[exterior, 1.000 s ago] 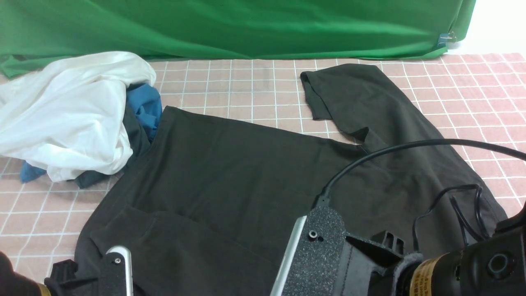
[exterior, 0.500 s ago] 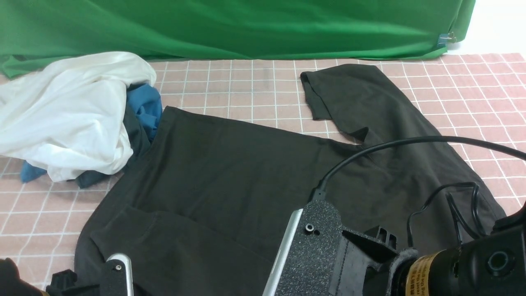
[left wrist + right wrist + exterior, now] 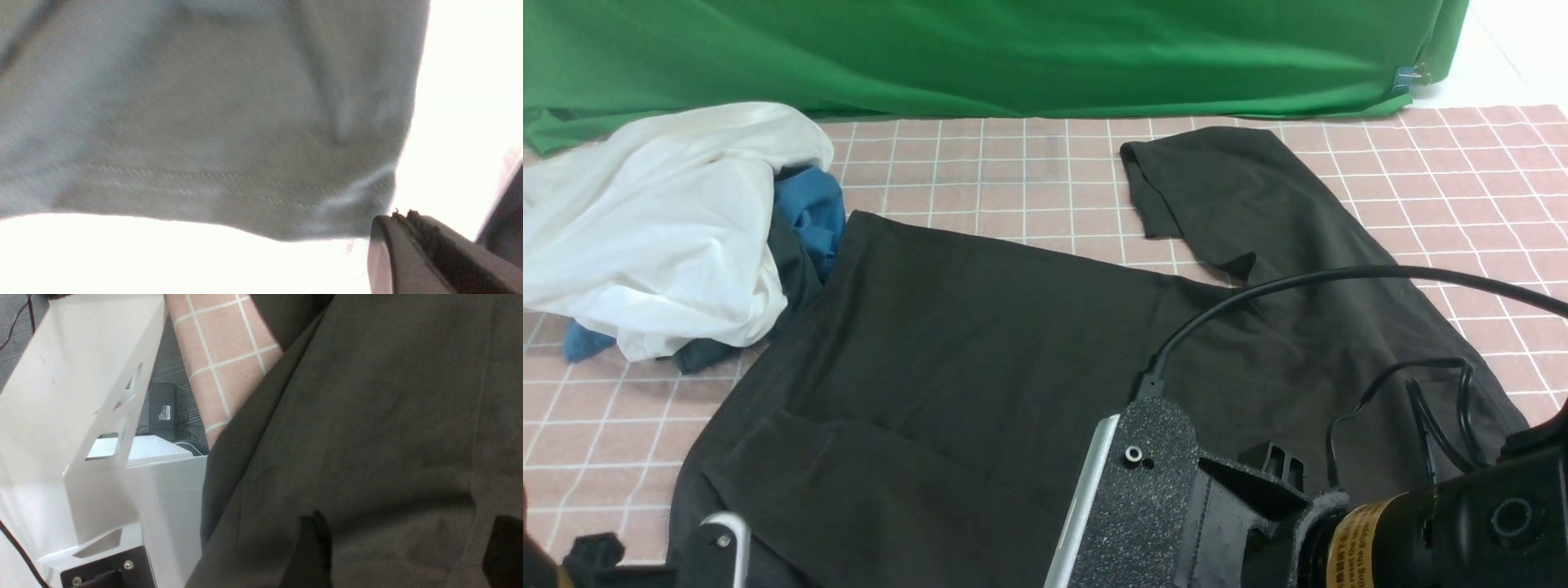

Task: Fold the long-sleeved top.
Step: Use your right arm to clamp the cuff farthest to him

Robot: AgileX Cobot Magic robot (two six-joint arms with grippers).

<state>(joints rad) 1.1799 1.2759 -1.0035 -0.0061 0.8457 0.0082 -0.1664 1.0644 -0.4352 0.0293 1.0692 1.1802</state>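
The long-sleeved top [image 3: 980, 343] lies spread on the checked table [image 3: 1013, 163], just right of the white garment [image 3: 654, 220]. Its far left corner touches the blue cloth [image 3: 809, 204] and the charcoal cloth [image 3: 796, 282] bunched under that white garment. One sleeve [image 3: 1241, 196] runs away from the white garment toward the far right. On the near side a fold of the top lies over its body. The left tool [image 3: 408, 232] is clenched right beside the corner of the stitched hem [image 3: 229, 183], nearer the robot than the white garment. I cannot tell whether cloth is pinched inside it. The right tool [image 3: 406, 551] is released, its fingers [image 3: 312, 547] wide apart over the dark cloth, well right of the white garment.
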